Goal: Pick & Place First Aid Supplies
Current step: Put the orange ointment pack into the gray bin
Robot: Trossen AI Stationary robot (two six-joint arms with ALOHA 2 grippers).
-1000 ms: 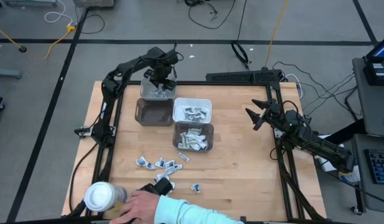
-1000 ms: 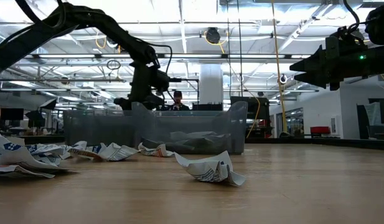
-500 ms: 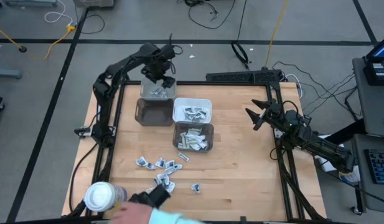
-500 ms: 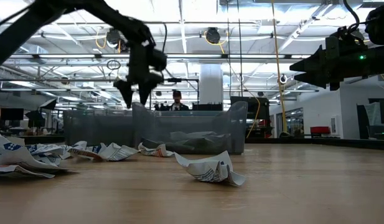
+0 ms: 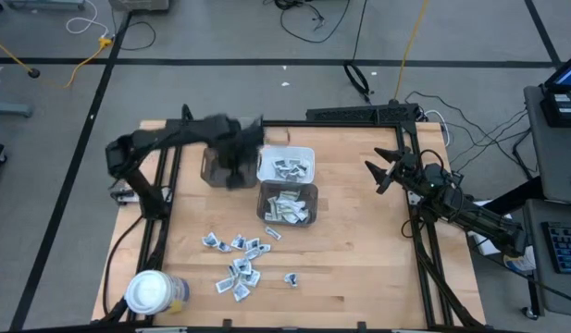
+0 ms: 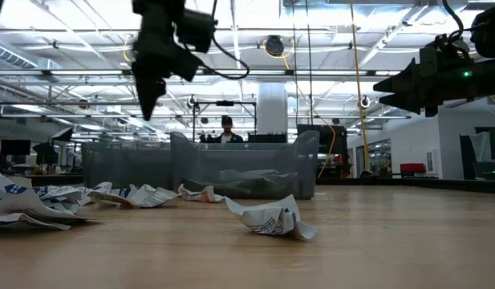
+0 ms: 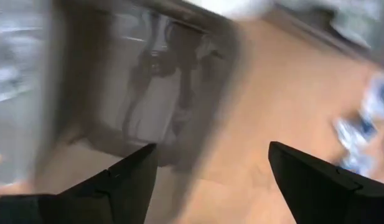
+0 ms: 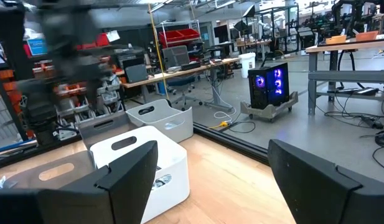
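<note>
Left gripper (image 5: 235, 155) above grey bin (image 5: 226, 169) near table's far side, fingers apart, holding nothing; blurred. Right gripper (image 5: 376, 172) raised over right side of table, fingers spread, empty. First aid packets (image 5: 239, 264) scattered on wood near front edge; more inside white bin (image 5: 286, 164) and grey bin (image 5: 287, 203)

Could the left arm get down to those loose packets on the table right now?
Probably yes. The left end effector hangs open and empty above the bins, and nothing lies between it and the packets scattered on bare table; the jar stands off to one side.
</note>
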